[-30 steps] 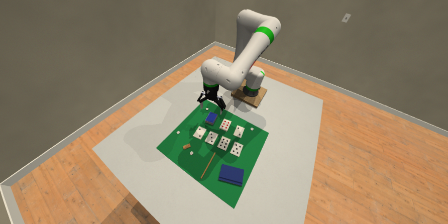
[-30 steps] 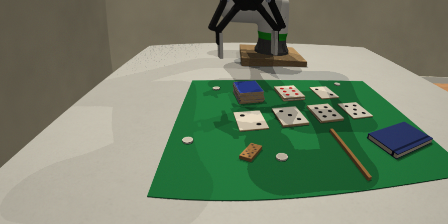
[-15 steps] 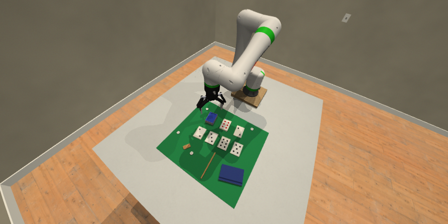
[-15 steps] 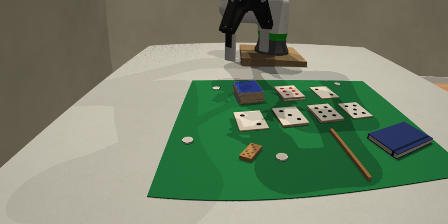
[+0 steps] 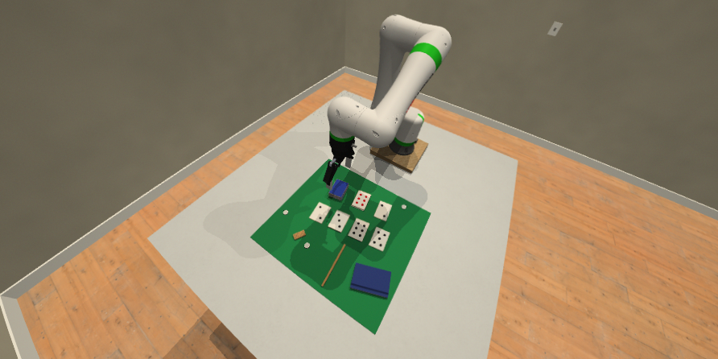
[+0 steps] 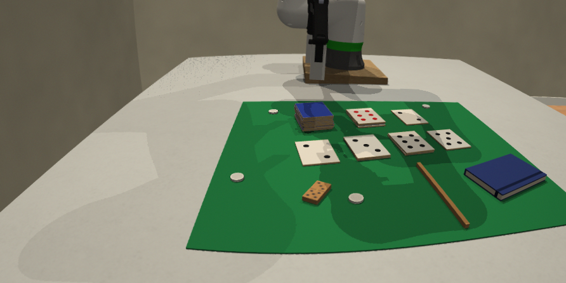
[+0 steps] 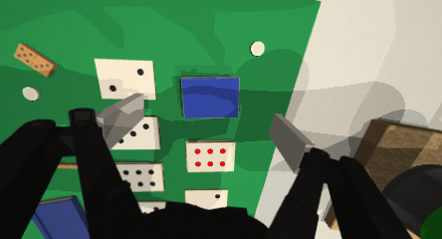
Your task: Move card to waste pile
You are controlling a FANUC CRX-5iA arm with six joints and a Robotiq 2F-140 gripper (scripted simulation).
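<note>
The face-down stock (image 5: 339, 189) is a thick stack with a blue top, at the mat's far left in the exterior view (image 6: 313, 116) and mid-frame in the wrist view (image 7: 210, 97). The waste pile (image 6: 365, 117) lies right beside it, a thin stack showing six red pips; it also shows in the top view (image 5: 361, 200) and the wrist view (image 7: 210, 155). My gripper (image 7: 210, 116) is open and empty. It hangs well above the mat, roughly over the stock, with the fingers straddling it in the wrist view. In the exterior view the gripper (image 6: 316, 69) is seen edge-on.
A two-pip card (image 6: 408, 116) lies past the waste pile. A second row holds several black-pip cards, starting with a two-pip card (image 6: 316, 151). On the green mat also lie a blue book (image 6: 504, 175), a wooden stick (image 6: 442, 194), a domino (image 6: 316, 192) and several white discs (image 6: 236, 177).
</note>
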